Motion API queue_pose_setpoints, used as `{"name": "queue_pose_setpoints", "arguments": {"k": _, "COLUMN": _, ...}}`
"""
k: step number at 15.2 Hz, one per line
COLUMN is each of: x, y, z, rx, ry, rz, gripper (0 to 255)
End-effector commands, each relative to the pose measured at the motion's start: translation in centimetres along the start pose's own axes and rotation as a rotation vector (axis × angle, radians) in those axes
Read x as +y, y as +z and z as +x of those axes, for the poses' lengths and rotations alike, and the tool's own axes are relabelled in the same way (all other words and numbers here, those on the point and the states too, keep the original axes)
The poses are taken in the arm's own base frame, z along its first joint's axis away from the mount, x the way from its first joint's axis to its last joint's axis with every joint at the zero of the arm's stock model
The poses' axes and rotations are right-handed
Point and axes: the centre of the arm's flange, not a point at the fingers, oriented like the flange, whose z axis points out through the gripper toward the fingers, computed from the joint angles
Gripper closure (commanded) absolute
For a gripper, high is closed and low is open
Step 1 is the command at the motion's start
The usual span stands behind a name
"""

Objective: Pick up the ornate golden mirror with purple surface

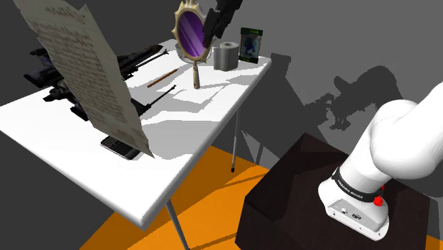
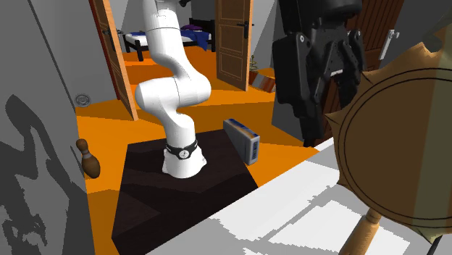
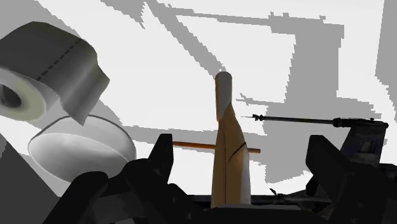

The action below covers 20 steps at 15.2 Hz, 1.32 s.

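Fingers (image 3: pixel 162 162) wide apart — mirror (image 3: pixel 228 159) upright between them; touching neither.

A grey toilet roll (image 3: pixel 44 70) and a white bowl (image 3: pixel 83 149) sit together just beside one of the fingers (image 3: pixel 159 159). Past the fingers, on the white bench (image 3: pixel 191 51), lie a thin wooden stick (image 3: pixel 191 145) and a slim black rod (image 3: pixel 299 119). Well away stands a large sheet of handwriting (image 1: pixel 85 71).

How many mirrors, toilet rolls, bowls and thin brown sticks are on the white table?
Mirror: 1
Toilet roll: 1
Bowl: 1
Thin brown stick: 1
Total: 4
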Motion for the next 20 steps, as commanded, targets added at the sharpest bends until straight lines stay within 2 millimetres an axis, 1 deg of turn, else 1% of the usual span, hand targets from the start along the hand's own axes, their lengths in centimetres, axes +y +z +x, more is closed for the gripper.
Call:
{"name": "queue_pose_setpoints", "arguments": {"k": 1, "x": 0.0, "y": 1.2, "z": -0.5, "rx": 0.001, "ry": 0.000, "rz": 0.000, "gripper": 0}}
{"name": "queue_pose_setpoints", "arguments": {"k": 3, "x": 0.0, "y": 1.2, "z": -0.5, "rx": 0.001, "ry": 0.000, "rz": 0.000, "gripper": 0}}
{"name": "queue_pose_setpoints", "arguments": {"k": 4, "x": 0.0, "y": 1.2, "z": -0.5, "rx": 0.001, "ry": 0.000, "rz": 0.000, "gripper": 255}}
{"name": "queue_pose_setpoints", "arguments": {"k": 13, "x": 0.0, "y": 1.2, "z": -0.5, "rx": 0.001, "ry": 0.000, "rz": 0.000, "gripper": 255}}
{"name": "queue_pose_setpoints", "arguments": {"k": 20, "x": 0.1, "y": -2.2, "z": 0.9, "rx": 0.001, "ry": 0.000, "rz": 0.000, "gripper": 255}}
